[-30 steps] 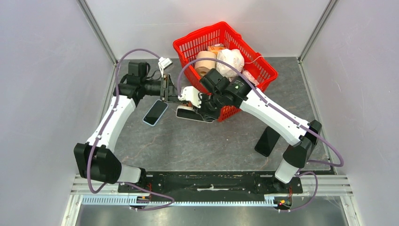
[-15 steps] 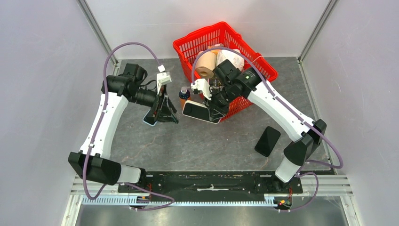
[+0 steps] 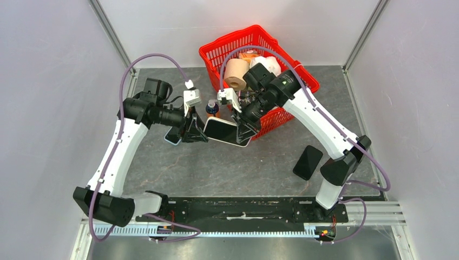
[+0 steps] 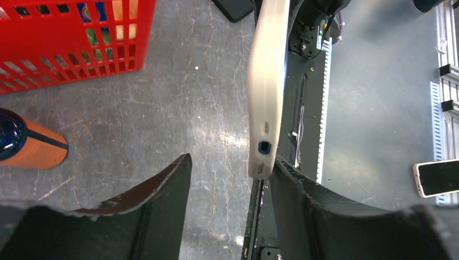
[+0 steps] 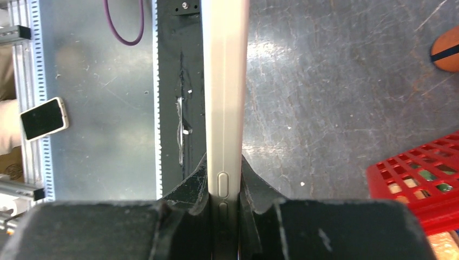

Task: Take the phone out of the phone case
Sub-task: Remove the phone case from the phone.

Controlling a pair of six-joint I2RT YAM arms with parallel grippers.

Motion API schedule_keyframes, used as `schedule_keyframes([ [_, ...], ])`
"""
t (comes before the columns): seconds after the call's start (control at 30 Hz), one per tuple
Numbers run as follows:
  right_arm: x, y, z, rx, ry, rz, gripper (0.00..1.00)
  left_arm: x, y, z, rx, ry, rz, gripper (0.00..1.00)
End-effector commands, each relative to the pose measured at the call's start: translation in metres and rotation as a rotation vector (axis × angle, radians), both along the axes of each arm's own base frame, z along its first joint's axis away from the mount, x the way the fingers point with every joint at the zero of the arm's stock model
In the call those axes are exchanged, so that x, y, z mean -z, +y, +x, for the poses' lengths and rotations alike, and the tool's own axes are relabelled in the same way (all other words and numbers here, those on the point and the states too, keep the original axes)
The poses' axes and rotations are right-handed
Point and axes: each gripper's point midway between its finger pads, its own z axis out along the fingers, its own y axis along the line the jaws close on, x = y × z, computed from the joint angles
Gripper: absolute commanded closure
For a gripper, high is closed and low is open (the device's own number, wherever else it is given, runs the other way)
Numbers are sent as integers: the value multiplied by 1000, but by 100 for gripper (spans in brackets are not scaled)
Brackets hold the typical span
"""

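Note:
The phone in its white case (image 3: 227, 131) hangs above the table, and my right gripper (image 3: 244, 123) is shut on its right end. In the right wrist view the case (image 5: 224, 81) runs edge-on away from the gripper (image 5: 224, 172), its side buttons between the fingers. My left gripper (image 3: 196, 131) is at the case's left end with its jaws open. In the left wrist view the case's end (image 4: 263, 157) lies against the inside of the right finger (image 4: 289, 184), with a wide gap to the left finger (image 4: 170, 184). The phone's own screen is visible from above.
A red basket (image 3: 216, 54) of toilet rolls and packets stands at the back. An orange bottle (image 3: 211, 108) stands just behind the grippers. A blue-cased phone (image 3: 172, 138) lies under the left gripper, and a black phone (image 3: 307, 161) lies at the right.
The right gripper has lifted the cased phone. The left gripper moved slightly nearer at the case's left end, and its jaws widened.

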Motion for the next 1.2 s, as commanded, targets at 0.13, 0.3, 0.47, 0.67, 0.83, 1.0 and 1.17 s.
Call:
schedule_keyframes([
  [0.13,-20,5,-11,-47,27,70,100,-18,-14,-5,37,-48,-86,42],
  [0.3,-18,5,-10,-46,30,68,100,-14,-13,-9,44,-65,-80,46],
  [0.47,-18,4,-9,-40,33,66,100,-10,-11,-16,61,-88,-82,47],
  [0.67,-19,5,-9,-41,39,71,100,-9,-15,-19,82,-65,-93,48],
  [0.83,-18,5,-9,-40,45,71,100,-4,-20,-21,98,-34,-98,60],
  [1.0,-19,5,-7,-34,47,73,100,0,-20,-24,102,-29,-97,62],
  [1.17,-19,7,-6,-33,53,76,100,3,-19,-24,92,-36,-99,61],
])
